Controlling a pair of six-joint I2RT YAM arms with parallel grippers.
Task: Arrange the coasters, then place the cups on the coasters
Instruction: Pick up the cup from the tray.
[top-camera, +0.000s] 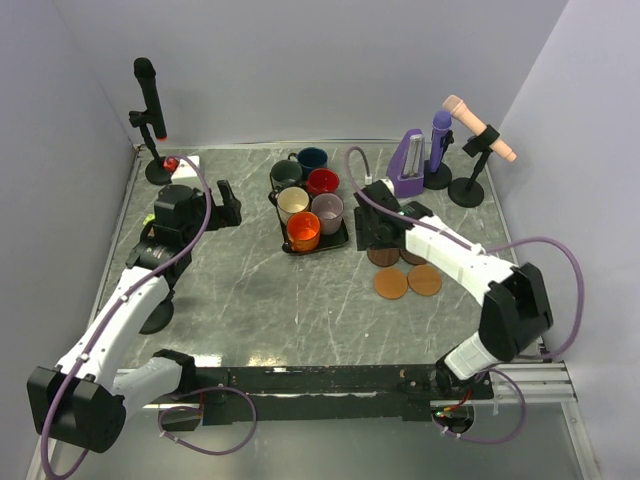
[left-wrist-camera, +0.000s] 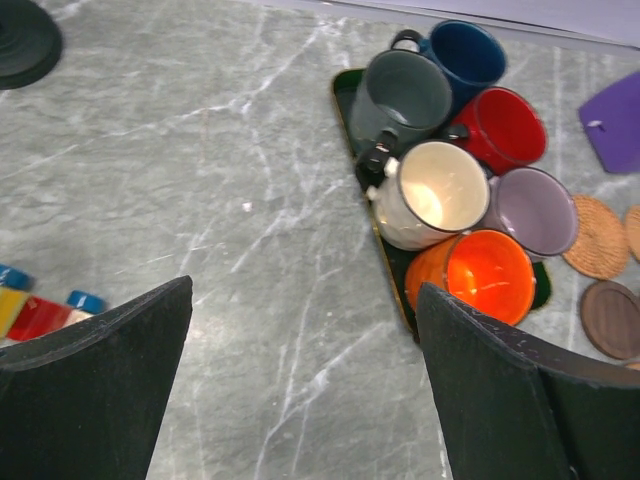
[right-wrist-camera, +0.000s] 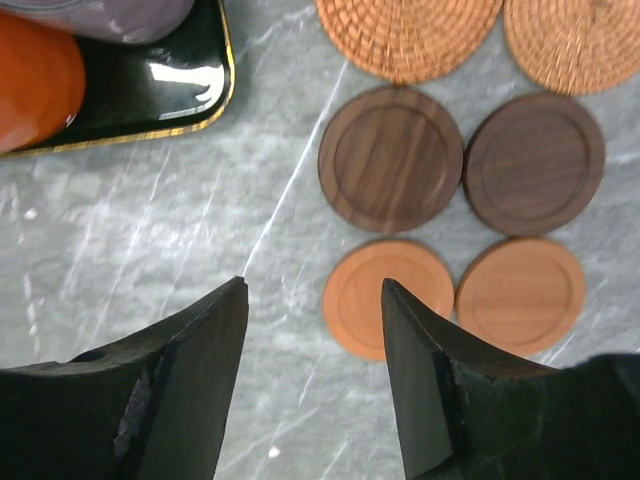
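Six cups stand packed on a black tray (top-camera: 283, 236): navy (left-wrist-camera: 470, 55), dark grey-green (left-wrist-camera: 405, 95), red (left-wrist-camera: 505, 125), cream (left-wrist-camera: 440, 190), mauve-grey (left-wrist-camera: 535, 210) and orange (left-wrist-camera: 485, 275). Right of the tray, six coasters lie flat in pairs: two woven tan (right-wrist-camera: 410, 35), two dark brown (right-wrist-camera: 390, 158), two smooth orange (right-wrist-camera: 385, 298). My right gripper (right-wrist-camera: 312, 285) hovers open over bare table just left of the near orange coaster, nothing between its fingers. My left gripper (left-wrist-camera: 305, 290) is wide open and empty, left of the tray over bare table.
A black microphone on a stand (top-camera: 150, 110) rises at the back left. A purple metronome (top-camera: 408, 165), a purple microphone (top-camera: 440, 140) and a tan one (top-camera: 480, 130) stand at the back right. Small coloured blocks (left-wrist-camera: 35, 310) lie near the left arm.
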